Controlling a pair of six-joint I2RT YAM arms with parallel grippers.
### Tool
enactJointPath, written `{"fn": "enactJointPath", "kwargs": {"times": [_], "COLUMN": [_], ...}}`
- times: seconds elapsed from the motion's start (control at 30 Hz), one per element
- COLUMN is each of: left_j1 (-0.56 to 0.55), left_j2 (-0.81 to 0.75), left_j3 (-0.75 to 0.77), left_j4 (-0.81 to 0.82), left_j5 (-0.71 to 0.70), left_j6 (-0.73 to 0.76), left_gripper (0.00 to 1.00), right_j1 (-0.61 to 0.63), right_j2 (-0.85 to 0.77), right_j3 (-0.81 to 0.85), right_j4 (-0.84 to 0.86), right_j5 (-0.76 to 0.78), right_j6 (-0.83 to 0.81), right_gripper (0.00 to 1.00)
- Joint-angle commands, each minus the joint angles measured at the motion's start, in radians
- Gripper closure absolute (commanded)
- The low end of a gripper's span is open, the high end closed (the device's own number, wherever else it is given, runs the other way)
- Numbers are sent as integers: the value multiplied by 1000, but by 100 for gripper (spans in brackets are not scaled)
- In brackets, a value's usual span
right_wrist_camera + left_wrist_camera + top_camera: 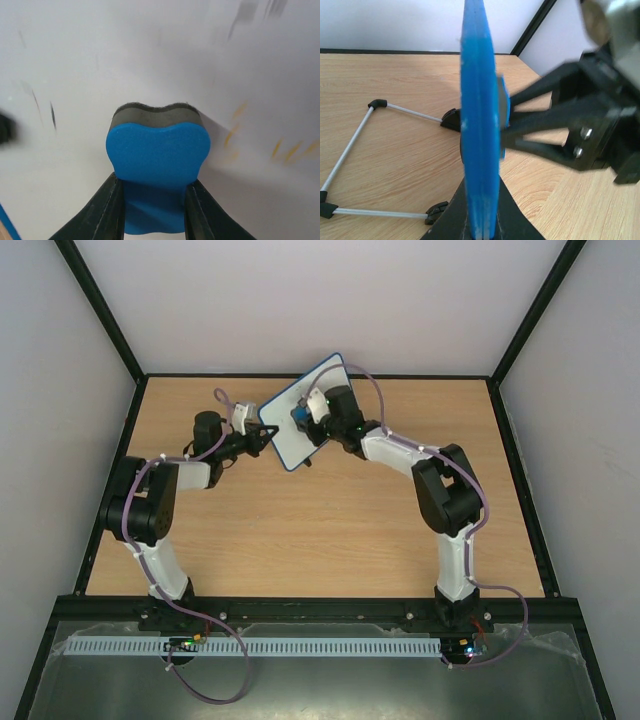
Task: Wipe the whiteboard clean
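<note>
**Item 1: whiteboard** (288, 445). Upper centre of the top view, raised off the table (300, 530) and tilted, with its white face turned toward the right of the frame. In the left wrist view it appears edge-on as a blue vertical band through mid-frame. It is probably held up like this so the face meets the eraser squarely and does not slide under pressure.

**Item 2: left gripper** (262, 433). Closed on the board's lower-left edge. In its own view the blue frame runs down between the 2 black fingers at bottom centre. It appears to serve as a clamp and brace.

**Item 3: right gripper** (303, 418). Fingers clamped on either side of the eraser (157, 155), a blue block with a dark felt layer. The felt sits against the white face at the centre of the right wrist view. Gripping the blue back leaves the felt free to rub.

**Item 4: marks.** Dark strokes (52, 116) at mid-left and orange marks (285, 150) at lower right, with grey smears at the upper right. Erasing looks under way but unfinished, and the next passes probably need to go to both sides.

**Item 5: wire frame** (348, 148). Thin rods with black corner pieces, held up off the table behind the board, at the left of the left wrist view. It is the board's fold-out stand.
</note>
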Motion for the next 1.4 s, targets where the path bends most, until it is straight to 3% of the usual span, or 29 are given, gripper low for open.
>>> {"fn": "enactJointPath", "kwargs": {"times": [0.0,0.2,0.57,0.73,0.9,1.17,1.37], "left_j1": [-26,-26,-26,-26,-26,-30,-39], "left_j2": [52,56,65,70,73,75,76], "left_j3": [-5,-2,9,13,14,10,14], "left_j4": [-117,-121,-132,-134,-134,-140,-158], "left_j5": [100,108,122,126,132,136,132], "left_j6": [-8,-12,-11,-11,-11,-6,3], "left_gripper": [97,97,97,97,97,97,97], "right_j1": [14,14,17,20,10,-37,-39], "right_j2": [4,23,17,3,5,70,82], "right_j3": [143,197,-72,-118,-35,250,286], "right_j4": [17,-7,57,62,29,-48,-77], "right_j5": [17,4,-35,-24,-9,-6,-4], "right_j6": [-10,-10,14,2,9,33,17], "right_gripper": [98,98,98,98,98,98,98]}}
